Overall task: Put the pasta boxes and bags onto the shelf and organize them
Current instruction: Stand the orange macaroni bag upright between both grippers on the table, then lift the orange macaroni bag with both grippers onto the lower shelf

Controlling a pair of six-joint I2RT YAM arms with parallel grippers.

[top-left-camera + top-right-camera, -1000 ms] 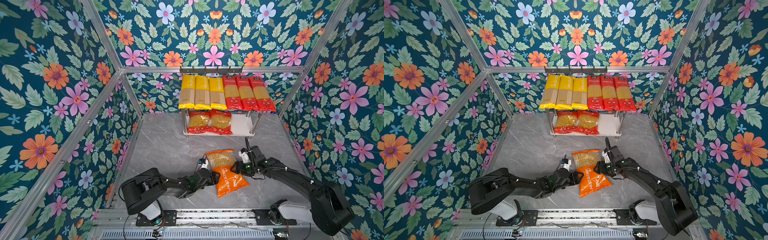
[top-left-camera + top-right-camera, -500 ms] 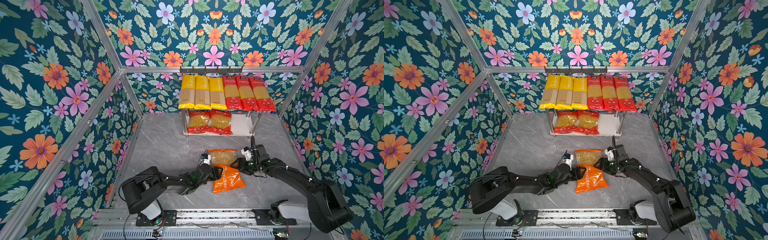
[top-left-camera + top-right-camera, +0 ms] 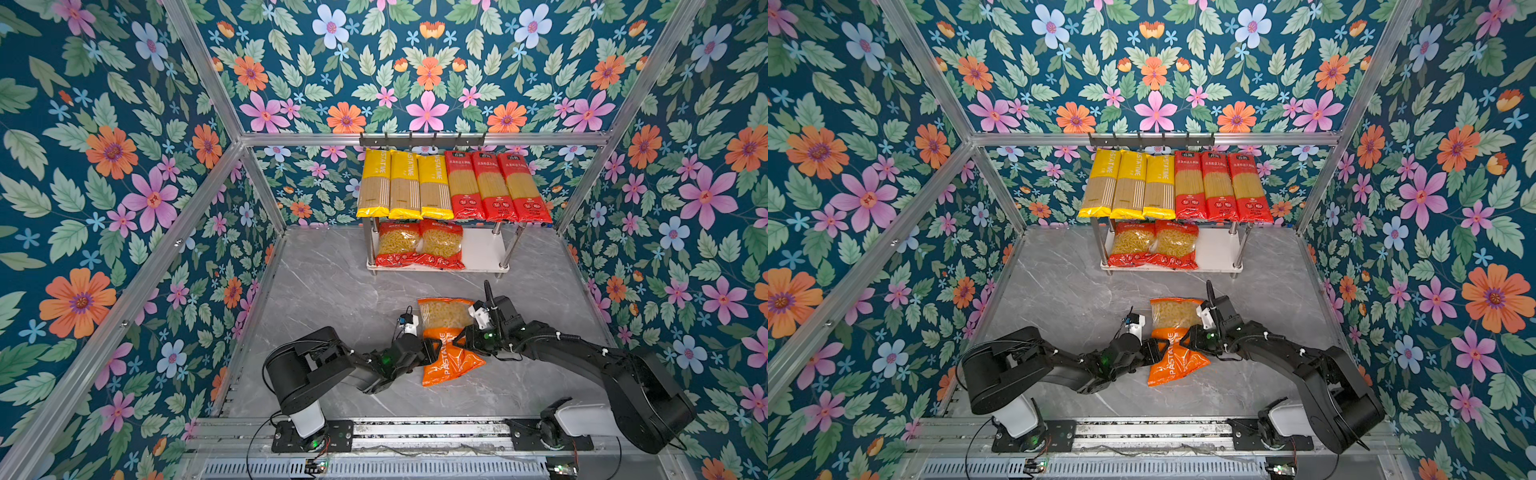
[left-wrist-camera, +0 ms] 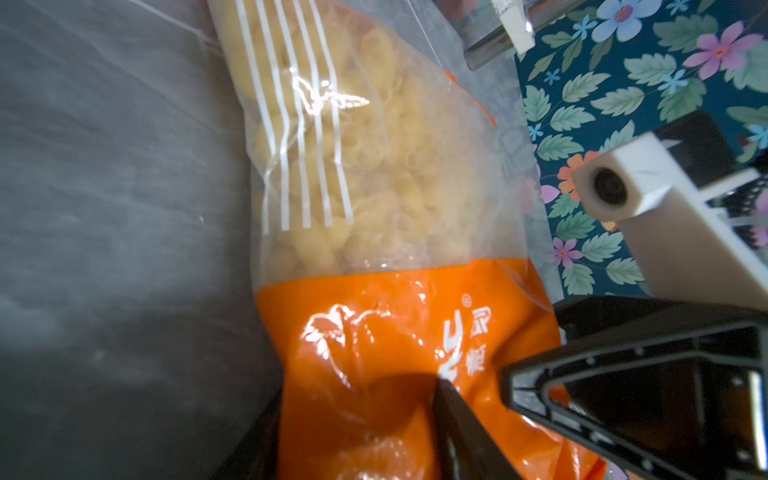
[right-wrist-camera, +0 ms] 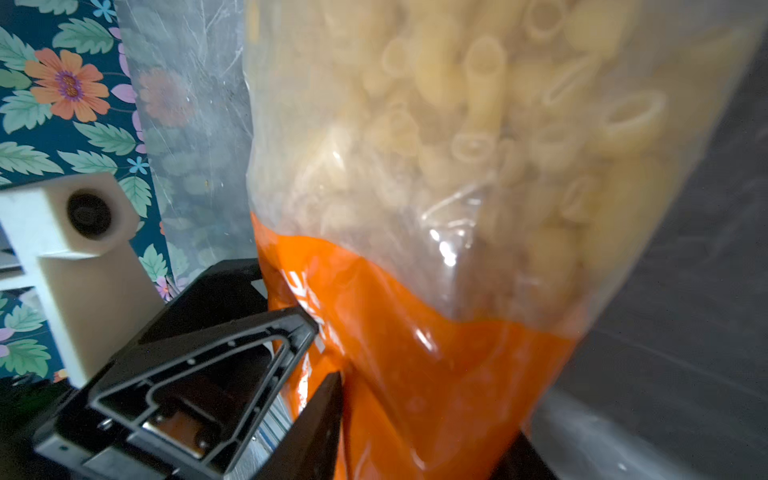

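**Near the front edge of the surface, the last loose bag is being gripped from both sides**

Between the middle and the front edge of the marble surface, the orange macaroni bag is being squeezed at its waist, where clear film meets orange print. Over the last second it is being swung from a slant so that its clear end points at the shelf, and both pairs of jaws are being drawn in from a wider stance. The left gripper is being pressed onto the bag's left flank and the right gripper onto its right flank. In each wrist view the orange film is being pinched between the fingers. Judging by this, a two-armed carry to the bare right end of the lower tier is being set up.
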